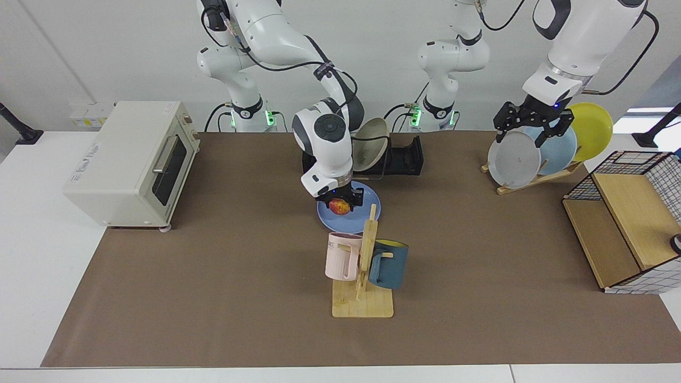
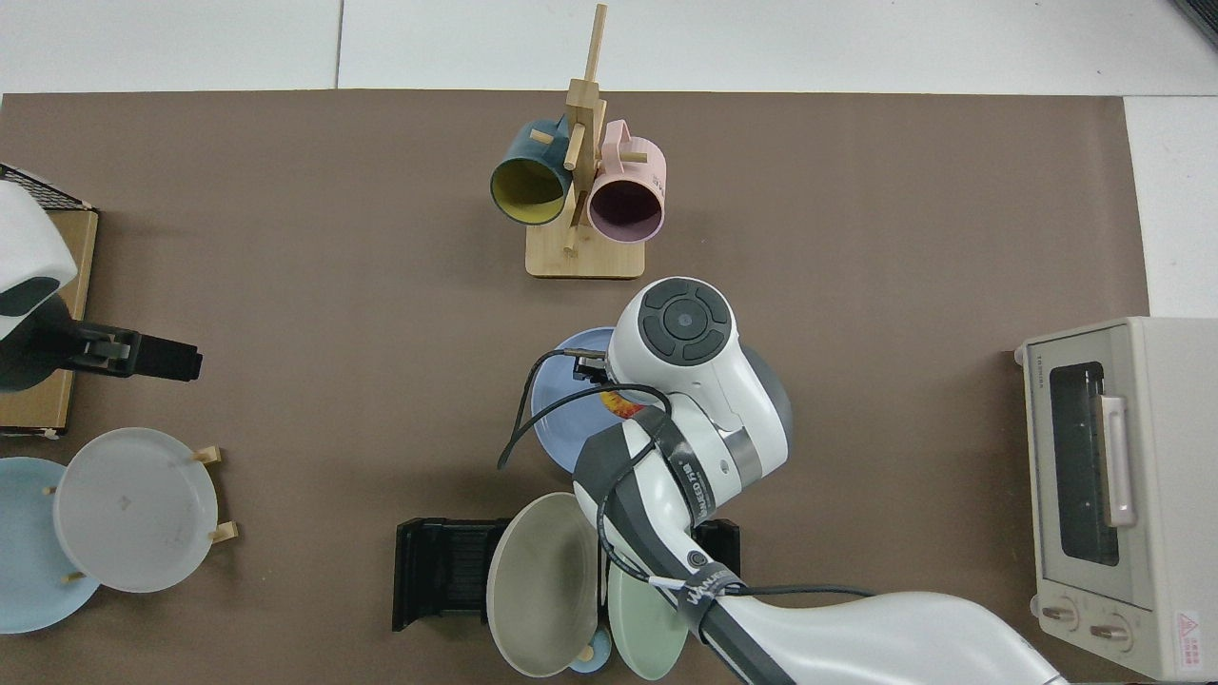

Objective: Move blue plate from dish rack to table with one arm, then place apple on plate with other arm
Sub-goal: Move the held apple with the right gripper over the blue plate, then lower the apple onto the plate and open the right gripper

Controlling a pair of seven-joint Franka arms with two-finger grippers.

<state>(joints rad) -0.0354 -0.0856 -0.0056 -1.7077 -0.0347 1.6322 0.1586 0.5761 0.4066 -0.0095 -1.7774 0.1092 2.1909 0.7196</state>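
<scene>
While table (image 1: 213,298) lies mat-covered, plate (image 1: 367,199) flat near rack (image 1: 404,157). My left gripper (image 1: 526,127) spread wide, idle over wooden rack. My right gripper (image 1: 343,205) clenched round apple (image 1: 339,207), over plate.

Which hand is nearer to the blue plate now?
The right hand: it holds the apple just above the blue plate. The left hand is far away, at the wooden plate rack.
</scene>
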